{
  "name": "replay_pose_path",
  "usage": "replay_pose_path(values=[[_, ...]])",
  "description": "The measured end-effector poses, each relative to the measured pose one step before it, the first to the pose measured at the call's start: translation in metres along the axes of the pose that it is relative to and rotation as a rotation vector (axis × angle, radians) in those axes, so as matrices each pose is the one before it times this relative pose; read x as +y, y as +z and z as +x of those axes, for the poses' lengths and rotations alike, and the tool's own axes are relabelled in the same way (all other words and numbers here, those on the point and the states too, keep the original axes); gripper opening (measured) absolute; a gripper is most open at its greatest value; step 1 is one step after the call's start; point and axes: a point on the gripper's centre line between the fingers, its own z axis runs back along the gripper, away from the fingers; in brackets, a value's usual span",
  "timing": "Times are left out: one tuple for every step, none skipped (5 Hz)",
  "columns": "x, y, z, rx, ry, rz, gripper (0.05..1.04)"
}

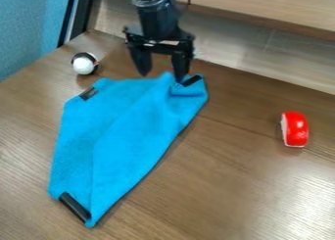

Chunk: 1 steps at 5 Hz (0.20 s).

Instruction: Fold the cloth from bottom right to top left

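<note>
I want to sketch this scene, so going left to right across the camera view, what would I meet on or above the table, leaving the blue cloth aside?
White-and-black ball, gripper, red-and-white object.

Single fixed cam, set above the near side of the table (229, 185), slanting down. Faces across to the far side, roughly toward the arm (155, 18), which comes in at the far edge. Fairly close: cloth (124, 131) fits in frame, table around it. Takes in the back board (229, 36) at far right, blue panel (29, 23) at far left. Table's far edge runs slantwise, nearer at right, so angle's off square.
</note>
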Motion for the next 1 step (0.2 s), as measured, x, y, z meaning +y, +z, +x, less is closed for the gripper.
replay_pose_path(values=[[-0.02312, 0.00619, 0.01008, -0.0260, -0.0727, -0.0211, 0.999]])
